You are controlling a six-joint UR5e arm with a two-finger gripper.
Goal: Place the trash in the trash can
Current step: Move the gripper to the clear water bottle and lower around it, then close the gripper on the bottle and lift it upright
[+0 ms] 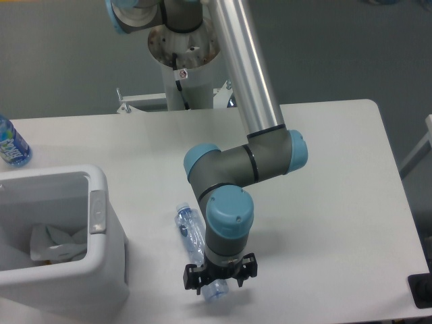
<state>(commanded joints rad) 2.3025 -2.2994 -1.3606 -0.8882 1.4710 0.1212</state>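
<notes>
The crushed clear plastic bottle lies on the white table, running from its bluish upper end near the arm's elbow down to its lower end. My gripper points straight down over that lower end. Its black jaws stand spread on either side of the bottle; the fingertips are hidden under the wrist. The crumpled white wrapper lies inside the trash can, the large white bin at the left with a grey latch.
A blue-labelled water bottle stands at the table's far left edge behind the bin. The arm's base column rises at the back. The table's front edge is just below the gripper.
</notes>
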